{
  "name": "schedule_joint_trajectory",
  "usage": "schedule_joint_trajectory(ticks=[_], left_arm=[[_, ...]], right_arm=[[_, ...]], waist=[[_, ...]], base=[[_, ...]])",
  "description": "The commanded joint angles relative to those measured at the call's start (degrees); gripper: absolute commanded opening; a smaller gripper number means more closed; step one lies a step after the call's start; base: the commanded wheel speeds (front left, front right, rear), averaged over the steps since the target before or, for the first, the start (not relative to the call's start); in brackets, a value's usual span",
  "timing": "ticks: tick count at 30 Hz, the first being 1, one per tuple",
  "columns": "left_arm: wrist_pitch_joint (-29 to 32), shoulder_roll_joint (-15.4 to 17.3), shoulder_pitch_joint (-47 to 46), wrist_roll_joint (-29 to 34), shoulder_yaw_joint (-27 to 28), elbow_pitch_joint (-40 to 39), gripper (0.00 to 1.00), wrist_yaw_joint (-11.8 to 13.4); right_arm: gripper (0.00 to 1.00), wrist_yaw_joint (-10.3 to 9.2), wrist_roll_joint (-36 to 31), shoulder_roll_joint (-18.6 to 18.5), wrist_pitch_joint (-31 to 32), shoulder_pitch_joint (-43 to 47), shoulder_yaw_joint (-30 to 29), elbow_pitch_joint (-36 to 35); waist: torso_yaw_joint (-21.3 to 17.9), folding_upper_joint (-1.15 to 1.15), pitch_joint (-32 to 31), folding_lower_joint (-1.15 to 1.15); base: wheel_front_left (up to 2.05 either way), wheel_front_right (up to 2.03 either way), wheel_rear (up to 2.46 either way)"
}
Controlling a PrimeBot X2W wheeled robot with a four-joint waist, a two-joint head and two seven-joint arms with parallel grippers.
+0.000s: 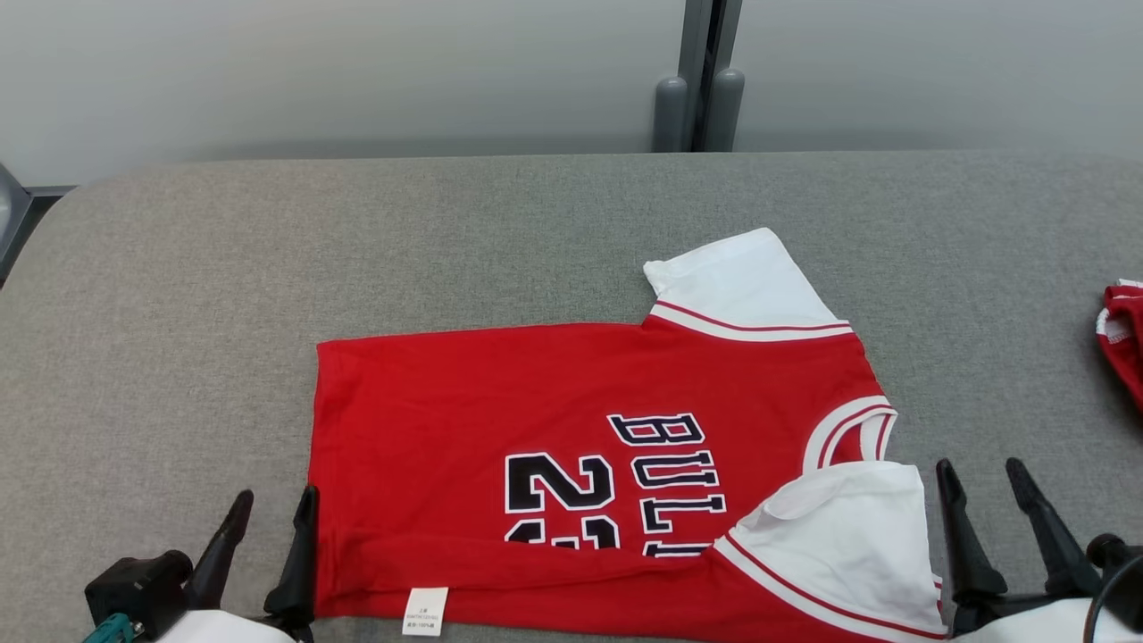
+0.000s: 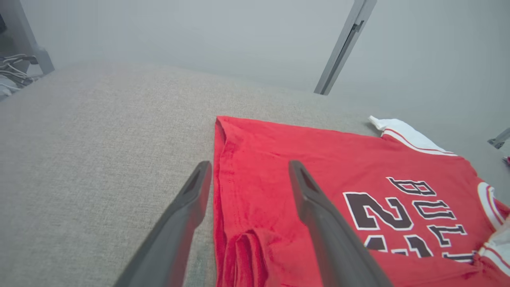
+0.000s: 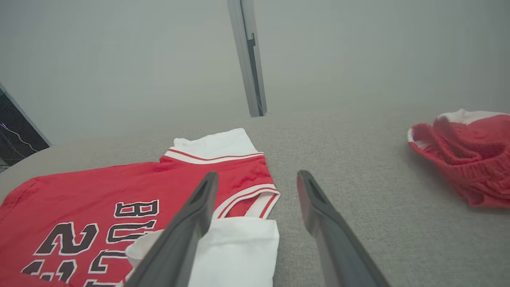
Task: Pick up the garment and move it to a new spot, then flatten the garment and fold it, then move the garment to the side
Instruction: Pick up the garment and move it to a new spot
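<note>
Red jersey (image 1: 571, 429) lies flat, its near edge folded over, my left hand (image 1: 277, 494) and right hand (image 1: 980, 466) spread empty beside it; more folds likely remain.

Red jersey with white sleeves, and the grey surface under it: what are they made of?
The red jersey with white sleeves looks like soft matte knit, perhaps cotton: it wrinkles and bunches at the hem, without sheen. The grey surface looks like coarse woven upholstery fabric: a heathered weave shows, and its far corner is rounded.
</note>
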Motion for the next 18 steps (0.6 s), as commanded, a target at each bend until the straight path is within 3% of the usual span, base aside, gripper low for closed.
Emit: schedule_joint_trajectory(ticks=[1, 6, 18], left_arm=[[-1.2, -0.2, -1.0, 0.7, 0.5, -0.3, 1.0, 0.6], [-4.7, -0.5, -3.0, 2.6, 1.5, -1.1, 1.0, 1.6], [-5.1, 0.4, -6.4, 5.6, 0.1, 0.8, 1.0, 1.9]], right_arm=[[1.0, 0.02, -0.4, -0.6, -0.7, -1.2, -0.4, -0.4], [1.0, 0.02, -0.9, -1.5, -1.7, -3.9, -0.9, -0.1], [1.0, 0.02, -2.0, -1.6, -0.5, -5.2, -1.4, -0.3]], waist=[[0.2, 0.0, -0.4, 0.0], [0.5, 0.0, -1.1, 0.0], [0.5, 0.0, 0.3, 0.0]], base=[[0.0, 0.0, 0.0], [0.0, 0.0, 0.0], [0.0, 0.0, 0.0]])
